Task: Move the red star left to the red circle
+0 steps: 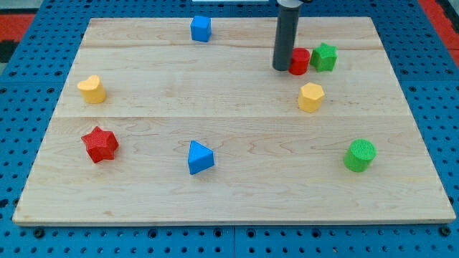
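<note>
- My tip (281, 68), the lower end of the straight dark rod, rests on the pale wooden board (229, 179) in the upper right part of the view
- It stands just beside the red circle-shaped cylinder block (300, 61), on that block's left side; the two look to be touching, though the rod hides the exact edge, so I cannot tell for certain
- There is no claw on this arm, only the rod, so nothing is held and nothing is clasped
- The green star-shaped block (325, 56) sits touching the red circle on its right
- The red star-shaped block (100, 144), the thing to be moved, lies far off at the view's left, below the middle of the board, well apart from my tip and from the red circle
- A yellow heart-like block (92, 89) sits above the red star, near the left edge
- A yellow hexagon-like block (310, 97) lies near the red circle, just below it
- A blue cube block (201, 29) stands near the top edge, left of the rod
- A blue wedge-shaped block (200, 157) lies low in the middle
- A green cylinder block (359, 155) sits at the lower right
- The board rests on a blue perforated table (43, 86)
</note>
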